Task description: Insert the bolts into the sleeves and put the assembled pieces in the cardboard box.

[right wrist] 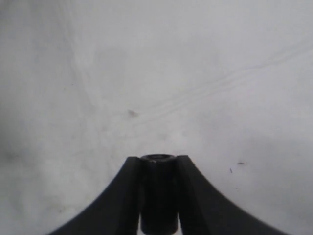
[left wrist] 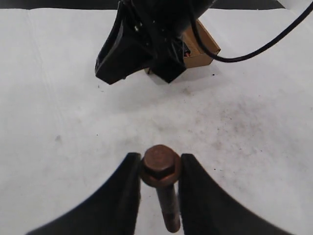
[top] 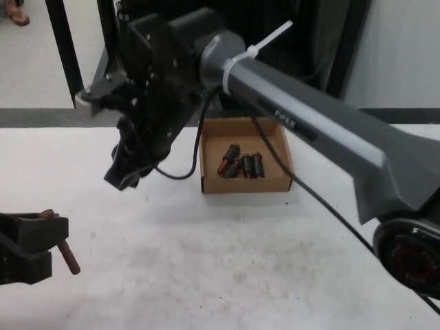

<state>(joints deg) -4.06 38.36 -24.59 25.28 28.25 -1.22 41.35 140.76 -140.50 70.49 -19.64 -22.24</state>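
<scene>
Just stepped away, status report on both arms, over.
Left pincer shut on bolt. Right pincer shut on sleeve. Not yet joined. Cardboard box holds assembled pieces.

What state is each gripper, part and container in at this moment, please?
left gripper: shut on the bolt.
bolt: clamped at its head, shank free, not yet in the sleeve.
right gripper: shut on the sleeve.
sleeve: clamped between the fingers, apart from the bolt.
cardboard box: open-topped, upright on the bench.
assembled pieces: lying inside the cardboard box.
</scene>
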